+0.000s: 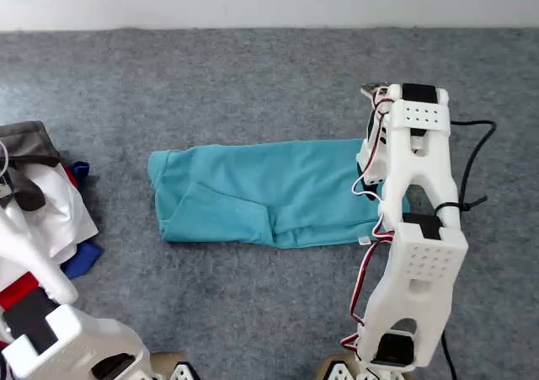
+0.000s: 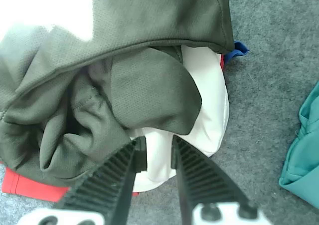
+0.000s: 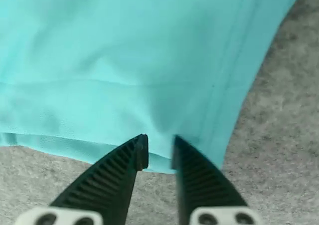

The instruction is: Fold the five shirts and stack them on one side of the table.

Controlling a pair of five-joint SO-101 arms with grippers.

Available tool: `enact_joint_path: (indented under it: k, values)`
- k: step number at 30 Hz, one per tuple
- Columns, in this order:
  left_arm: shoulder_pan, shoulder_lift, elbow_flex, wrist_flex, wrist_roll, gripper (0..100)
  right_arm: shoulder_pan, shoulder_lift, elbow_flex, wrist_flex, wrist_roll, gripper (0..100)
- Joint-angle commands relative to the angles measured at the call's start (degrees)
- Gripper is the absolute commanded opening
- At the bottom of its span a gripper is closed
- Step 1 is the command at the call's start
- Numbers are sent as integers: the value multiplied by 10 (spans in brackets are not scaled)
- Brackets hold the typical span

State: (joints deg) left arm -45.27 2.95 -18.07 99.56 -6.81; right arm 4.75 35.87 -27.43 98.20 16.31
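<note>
A teal shirt [image 1: 269, 193] lies folded into a long strip across the middle of the grey carpet. My right arm [image 1: 417, 186] stands over its right end. My right gripper [image 3: 159, 152] hangs narrowly open just above the teal shirt [image 3: 124, 60], at its hem near a corner. At the left edge sits a loose pile: a dark olive shirt [image 1: 29, 148] on top of a white shirt [image 1: 59, 211], with red and blue cloth [image 1: 82, 258] underneath. My left gripper [image 2: 158, 150] hovers narrowly open over the white shirt [image 2: 209, 115], beside the crumpled olive shirt [image 2: 124, 60].
Grey carpet [image 1: 253, 77] covers the table, with a pale wall along the far edge. A black cable [image 1: 476, 157] loops off the right arm. The teal shirt's end [image 2: 304, 155] shows near the pile. Bare carpet lies behind and in front of the teal shirt.
</note>
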Motion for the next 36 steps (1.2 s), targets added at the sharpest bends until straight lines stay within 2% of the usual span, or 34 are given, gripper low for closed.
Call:
enact_joint_path:
  k: [1,7,19,27,36]
  values:
    - [5,-20,-2,8,-4,97,22,-11,-5,5,7,85]
    - [5,-20,-2,8,-5,97,24,-58,-28,44,8,177]
    - [6,-20,-2,5,-6,97,64,-14,-27,42,7,180]
    - [33,-19,-2,7,-6,96,31,12,-31,45,6,35]
    - [46,-19,-2,4,-6,96,30,-51,-26,48,7,9]
